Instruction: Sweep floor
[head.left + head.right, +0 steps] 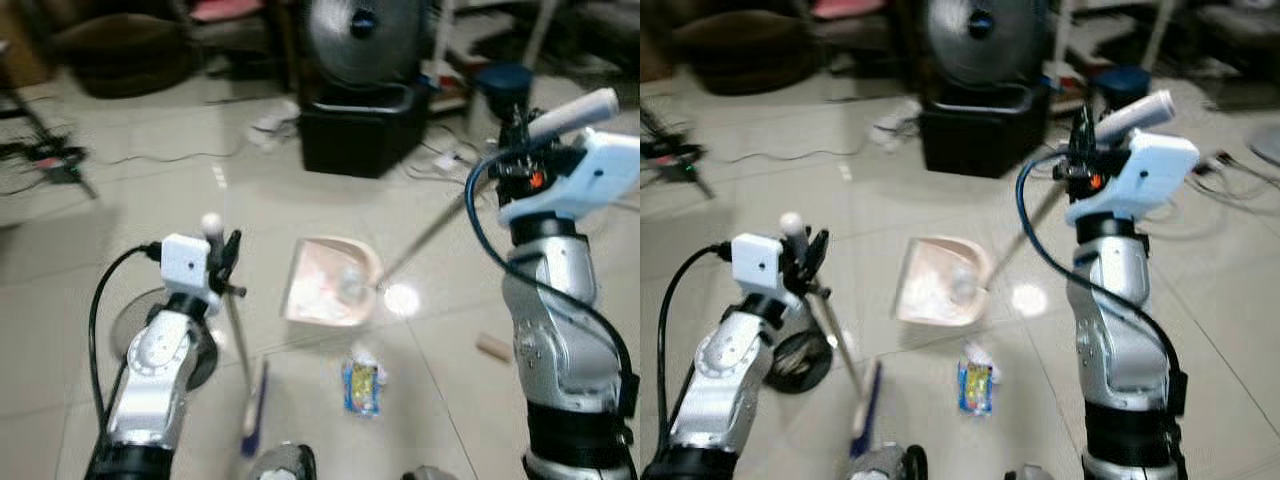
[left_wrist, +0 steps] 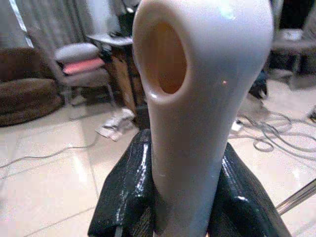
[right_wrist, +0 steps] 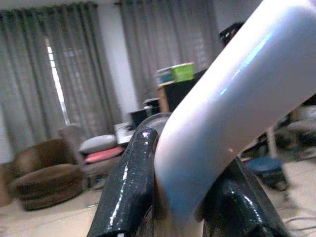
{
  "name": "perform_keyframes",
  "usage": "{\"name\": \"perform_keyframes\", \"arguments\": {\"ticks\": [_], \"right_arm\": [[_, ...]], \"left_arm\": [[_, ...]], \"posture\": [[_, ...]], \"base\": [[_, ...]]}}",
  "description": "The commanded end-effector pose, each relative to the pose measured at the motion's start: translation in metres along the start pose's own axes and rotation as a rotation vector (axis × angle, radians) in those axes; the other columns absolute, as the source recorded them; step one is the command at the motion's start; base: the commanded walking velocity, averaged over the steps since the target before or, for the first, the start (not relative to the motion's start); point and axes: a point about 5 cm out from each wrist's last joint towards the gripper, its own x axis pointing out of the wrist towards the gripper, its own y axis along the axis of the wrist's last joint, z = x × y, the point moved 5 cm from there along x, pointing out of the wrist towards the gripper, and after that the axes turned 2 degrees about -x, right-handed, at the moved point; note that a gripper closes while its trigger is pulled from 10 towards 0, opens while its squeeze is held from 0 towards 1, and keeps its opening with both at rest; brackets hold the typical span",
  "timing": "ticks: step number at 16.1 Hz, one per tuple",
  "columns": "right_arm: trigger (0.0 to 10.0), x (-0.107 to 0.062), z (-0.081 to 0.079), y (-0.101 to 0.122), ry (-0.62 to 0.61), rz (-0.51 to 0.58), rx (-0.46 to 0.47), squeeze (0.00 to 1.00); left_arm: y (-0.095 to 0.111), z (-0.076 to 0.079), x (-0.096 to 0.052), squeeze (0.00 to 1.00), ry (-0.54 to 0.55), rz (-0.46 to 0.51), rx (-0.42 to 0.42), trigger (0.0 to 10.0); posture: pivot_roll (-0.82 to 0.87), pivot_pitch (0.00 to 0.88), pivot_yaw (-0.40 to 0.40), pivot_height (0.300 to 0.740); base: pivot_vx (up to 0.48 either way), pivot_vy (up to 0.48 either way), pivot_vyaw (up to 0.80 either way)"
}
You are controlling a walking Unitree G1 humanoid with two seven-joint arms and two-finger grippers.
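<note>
My left gripper (image 1: pixel 226 262) is shut on the white handle (image 2: pixel 197 98) of a broom whose thin metal shaft slants down to a blue head (image 1: pixel 254 410) on the tiled floor. My right gripper (image 1: pixel 520 135) is shut on the white handle (image 3: pixel 232 113) of a long-handled dustpan. Its pale pink pan (image 1: pixel 328 283) is held up off the floor between my arms with a small clear piece of litter inside. A blue and yellow wrapper (image 1: pixel 362 385) lies on the tiles just in front of the pan. A small tan object (image 1: pixel 493 347) lies on the floor to the right.
A black bin (image 1: pixel 360 125) and a standing fan (image 1: pixel 365 35) are behind the pan. Cables (image 1: pixel 160 158) run across the floor at left and right. A brown sofa (image 1: pixel 120 50) and a chair stand at the back left. A round dark object (image 1: pixel 135 330) sits under my left arm.
</note>
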Motion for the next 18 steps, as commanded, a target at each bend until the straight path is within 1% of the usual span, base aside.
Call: {"name": "perform_keyframes", "arguments": {"ticks": [1,2,5,6,9,12,18], "right_arm": [[10.0,0.008,-0.005,0.009,0.014,0.017,0.022,0.00],[10.0,0.011,-0.007,0.010,0.020,0.013,0.024,0.00],[10.0,0.021,-0.014,0.013,0.033,0.002,0.067,0.00],[10.0,0.023,-0.015,0.013,0.033,0.000,0.073,0.00],[10.0,0.026,-0.015,0.012,0.026,-0.011,0.096,0.00],[10.0,0.028,-0.013,0.012,-0.001,-0.010,0.107,0.00],[10.0,0.029,-0.008,0.010,-0.019,-0.014,0.139,0.00]], "left_arm": [[0.009,-0.001,-0.001,0.00,0.015,0.022,0.007,10.0],[0.011,0.000,-0.002,0.00,0.022,0.030,-0.001,10.0],[0.014,-0.002,-0.006,0.00,0.055,0.029,0.023,10.0],[0.014,-0.004,-0.007,0.00,0.066,0.026,0.025,10.0],[0.015,-0.004,-0.010,0.00,0.078,0.016,0.023,10.0],[0.014,-0.001,-0.009,0.00,0.065,0.000,0.043,10.0],[0.011,0.005,-0.011,0.00,0.056,-0.020,0.039,10.0]], "posture": [[-0.04,0.019,0.089,0.740],[-0.04,0.020,0.087,0.740],[-0.03,0.017,0.071,0.740],[-0.03,0.016,0.069,0.740],[-0.02,0.016,0.070,0.740],[-0.03,0.015,0.071,0.740],[-0.02,0.017,0.064,0.740]], "base": [[0.000,0.000,0.80],[0.000,0.000,0.80],[0.000,0.000,0.80],[0.000,0.000,0.80],[0.314,0.000,0.80],[0.330,0.000,0.80],[0.338,0.000,0.00]]}}
